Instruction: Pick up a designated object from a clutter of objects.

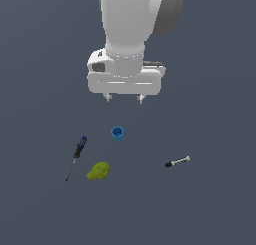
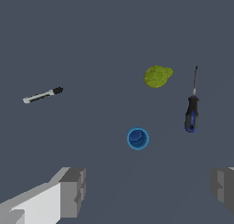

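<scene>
The gripper [image 1: 124,98] is hanging high above the floor with its jaws spread wide and gripping nothing. The blue cup [image 1: 117,133] is standing upright almost directly beneath it. The black-tipped rod [image 1: 177,162] is lying flat well off toward the exterior view's right, apart from the yellow-green fruit shape [image 1: 98,171] and the blue-handled screwdriver [image 1: 76,156].

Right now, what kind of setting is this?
Most likely a bare simulated tabletop test scene: a flat, featureless grey surface, flat-shaded renders, and only four scattered props, a blue cup, screwdriver, yellow-green fruit shape and small rod, under an open gripper.
</scene>
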Robot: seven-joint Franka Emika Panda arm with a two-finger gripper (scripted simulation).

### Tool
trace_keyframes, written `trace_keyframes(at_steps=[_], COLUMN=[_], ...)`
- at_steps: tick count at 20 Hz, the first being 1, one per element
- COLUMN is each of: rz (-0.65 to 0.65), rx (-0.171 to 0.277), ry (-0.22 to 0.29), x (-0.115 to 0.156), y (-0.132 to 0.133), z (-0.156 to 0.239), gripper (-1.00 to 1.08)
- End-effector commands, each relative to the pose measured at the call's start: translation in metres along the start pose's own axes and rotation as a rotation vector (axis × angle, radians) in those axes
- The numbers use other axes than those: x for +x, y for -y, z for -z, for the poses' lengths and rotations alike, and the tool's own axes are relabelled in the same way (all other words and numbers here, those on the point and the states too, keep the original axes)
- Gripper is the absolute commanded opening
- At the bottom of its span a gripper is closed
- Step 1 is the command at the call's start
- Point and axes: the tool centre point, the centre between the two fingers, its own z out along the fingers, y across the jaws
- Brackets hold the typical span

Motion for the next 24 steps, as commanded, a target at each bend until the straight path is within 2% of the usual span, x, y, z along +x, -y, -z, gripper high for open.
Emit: trace_keyframes(at_steps=[1,12,24], rz=[0.0,-0.05,-0.104], rx=[0.0,0.012,0.012], ry=[0.0,-0.023,-0.02], x=[0.0,0.001,0.011], y=[0.0,-0.024,-0.012], z=[0.0,0.018,0.008], gripper=[1.0,1.0,1.0])
